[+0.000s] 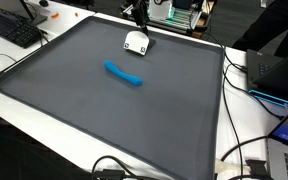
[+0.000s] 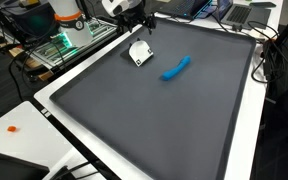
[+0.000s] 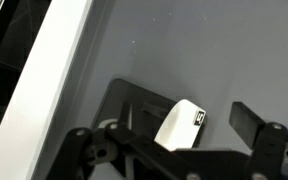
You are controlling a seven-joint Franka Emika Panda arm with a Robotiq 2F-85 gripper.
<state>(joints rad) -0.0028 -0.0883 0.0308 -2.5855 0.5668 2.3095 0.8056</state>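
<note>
Grey mat [image 1: 94,115] across the bench: gripper [image 2: 137,24] hovers, jaws wide apart, just above the white block [image 2: 141,52] near the mat's edge, blue piece [image 2: 176,68] mid-mat. Looks like the approach; a grasp needs a straight descent.

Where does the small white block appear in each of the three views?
In an exterior view: white block at top centre, above the blue object.
In an exterior view: white block at upper middle, left of the blue object.
Wrist view: white block at lower centre.
Shared landmark: the dark grey mat.
</note>
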